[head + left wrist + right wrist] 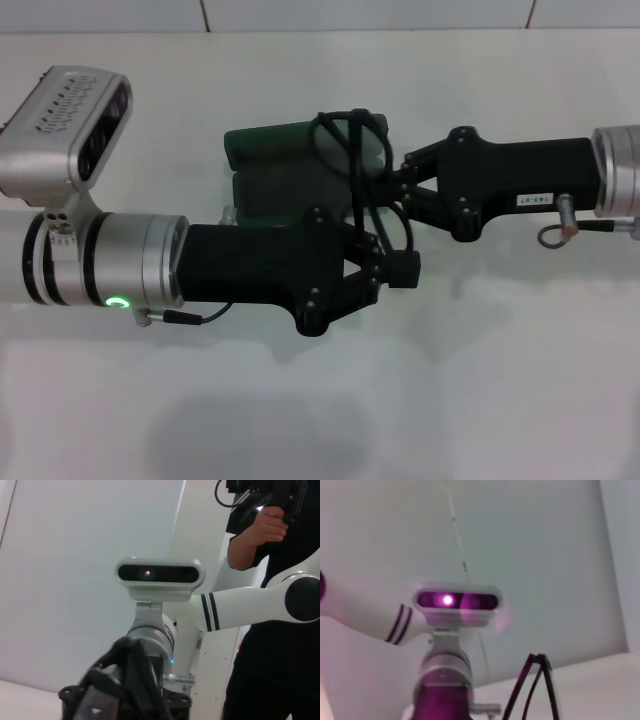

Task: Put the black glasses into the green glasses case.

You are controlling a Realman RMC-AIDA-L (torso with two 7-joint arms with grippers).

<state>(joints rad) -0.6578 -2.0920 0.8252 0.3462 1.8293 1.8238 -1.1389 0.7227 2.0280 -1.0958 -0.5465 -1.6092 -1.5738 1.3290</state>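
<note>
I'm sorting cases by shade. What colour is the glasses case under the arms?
Dark green: the green glasses case shows best in the head view.

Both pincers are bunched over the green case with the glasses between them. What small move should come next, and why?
Probably lower the black glasses a little into the green glasses case. In the head view the case lies open on the table, the frames hang above its right end, the right pincer is at them, and the left pincer is just beside. The right pincer grips them.
</note>
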